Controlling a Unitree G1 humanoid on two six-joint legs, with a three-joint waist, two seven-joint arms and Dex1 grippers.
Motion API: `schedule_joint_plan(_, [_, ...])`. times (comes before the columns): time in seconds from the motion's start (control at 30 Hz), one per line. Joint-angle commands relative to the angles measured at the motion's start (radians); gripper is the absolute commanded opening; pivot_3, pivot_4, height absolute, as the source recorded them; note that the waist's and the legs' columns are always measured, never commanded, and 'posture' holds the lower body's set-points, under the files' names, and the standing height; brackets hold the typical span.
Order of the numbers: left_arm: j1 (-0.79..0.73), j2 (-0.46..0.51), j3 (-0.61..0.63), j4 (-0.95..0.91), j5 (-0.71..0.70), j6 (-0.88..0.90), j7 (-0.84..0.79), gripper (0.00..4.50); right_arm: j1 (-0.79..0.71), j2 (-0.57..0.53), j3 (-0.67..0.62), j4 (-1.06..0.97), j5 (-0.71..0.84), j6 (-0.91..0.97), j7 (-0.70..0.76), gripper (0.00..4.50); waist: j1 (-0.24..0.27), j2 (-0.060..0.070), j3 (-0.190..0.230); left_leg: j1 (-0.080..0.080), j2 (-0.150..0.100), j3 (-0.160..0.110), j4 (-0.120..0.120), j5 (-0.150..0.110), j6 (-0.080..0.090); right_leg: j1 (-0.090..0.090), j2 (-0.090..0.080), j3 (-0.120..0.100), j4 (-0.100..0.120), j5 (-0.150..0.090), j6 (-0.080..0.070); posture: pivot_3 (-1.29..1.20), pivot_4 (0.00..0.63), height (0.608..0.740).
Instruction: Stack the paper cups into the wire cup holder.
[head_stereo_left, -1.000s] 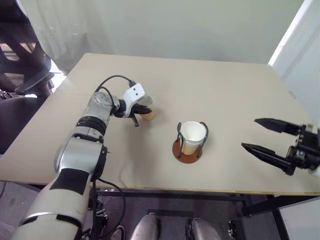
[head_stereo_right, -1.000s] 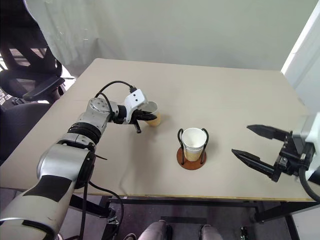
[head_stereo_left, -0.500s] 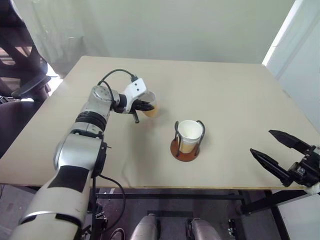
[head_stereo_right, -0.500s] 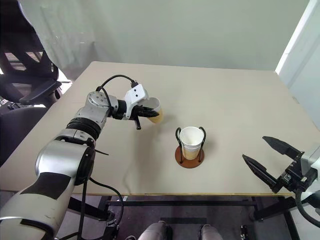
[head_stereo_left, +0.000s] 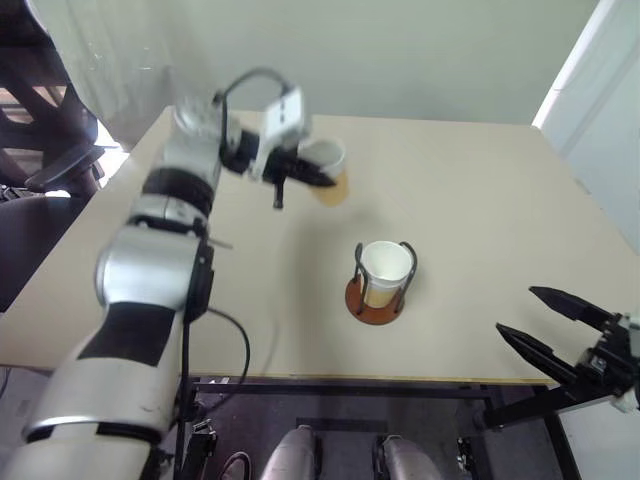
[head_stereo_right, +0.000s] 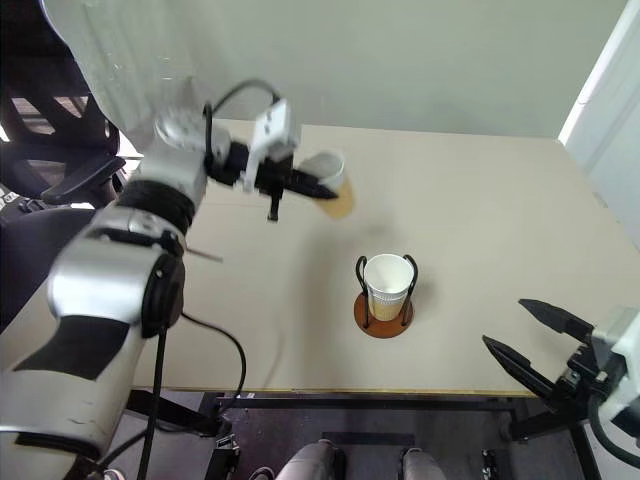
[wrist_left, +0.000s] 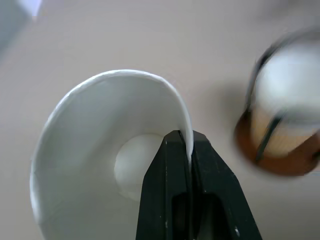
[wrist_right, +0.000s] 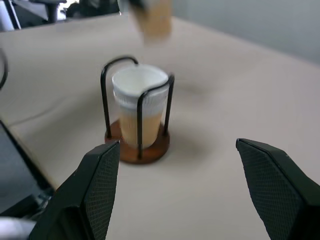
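We find no legible writing on any cup, on the holder, or on the arms. The tan table (head_stereo_left: 470, 200) carries the wire cup holder (head_stereo_left: 378, 290) near its front middle, rust-brown disc base down and two black wire loops upright. A paper cup (head_stereo_left: 385, 268) stands upright inside those loops, white mouth up; from the right wrist view we see the loops hugging its sides, and we cannot tell whether it is one cup or a nested stack. A dark office chair (head_stereo_left: 45, 165) sits off the table's left edge, and a pale wall runs behind the far edge. Nothing stands between the raised cup and the holder. Our left gripper (head_stereo_left: 300, 172) is up in the air over the table's far left part, fingers clamped on the rim wall of a second paper cup (head_stereo_left: 330, 172); in the left wrist view one black finger (wrist_left: 172, 185) lies inside the white interior, the other outside, pinched tight. That cup tilts, mouth toward the gripper, clear of the surface and well apart from the holder. Our right gripper (head_stereo_left: 555, 330) hangs over the table's front right part, fingers spread wide, holding nothing, touching nothing.
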Motion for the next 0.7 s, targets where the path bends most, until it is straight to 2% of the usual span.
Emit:
schedule_joint_plan(0.03, [-0.043,-0.013,-0.12,-0.117,-0.21,0.044,-0.046,0.02,0.024,0.02,-0.055,-0.042,0.011,-0.041,-0.006,3.79,-0.006,0.0,0.0,0.001,-0.001,0.001,0.0,-0.002,0.0,0.0,-0.001,0.001,0.0,-0.001,0.0,0.0,0.15,0.74])
schedule_joint_plan(0.17, [-0.03,0.04,-0.41,-0.34,-0.546,0.133,-0.046,0.02,0.034,0.036,-0.046,-0.064,0.003,-0.056,-0.035,3.79,-0.011,0.001,0.0,0.002,-0.003,0.004,0.0,-0.005,0.001,0.0,-0.004,0.0,0.001,0.002,0.012,0.0,0.15,0.74])
schedule_joint_plan(0.33, [-0.036,0.138,-0.77,-0.506,-0.783,0.101,-0.046,0.02,0.042,0.045,-0.033,-0.094,-0.001,-0.062,-0.071,3.79,-0.014,0.002,-0.001,0.004,-0.003,0.004,0.001,-0.008,-0.001,0.001,-0.005,0.0,0.001,0.002,0.014,0.0,0.15,0.74])
schedule_joint_plan(0.47, [-0.08,0.172,-0.946,-0.537,-0.883,0.043,-0.046,0.02,0.062,0.062,-0.025,-0.117,-0.01,-0.07,-0.089,3.79,-0.013,0.002,0.0,0.004,-0.003,0.004,0.001,-0.007,0.0,0.003,-0.005,0.0,0.001,0.002,0.014,0.0,0.15,0.74])
schedule_joint_plan(0.7, [-0.126,0.18,-1.109,-0.569,-0.985,-0.006,-0.046,0.02,0.086,0.079,-0.015,-0.144,-0.017,-0.081,-0.118,3.79,-0.01,0.002,0.0,0.006,-0.004,0.004,0.002,-0.006,0.003,0.007,-0.007,-0.001,0.0,0.001,0.016,0.0,0.15,0.74])
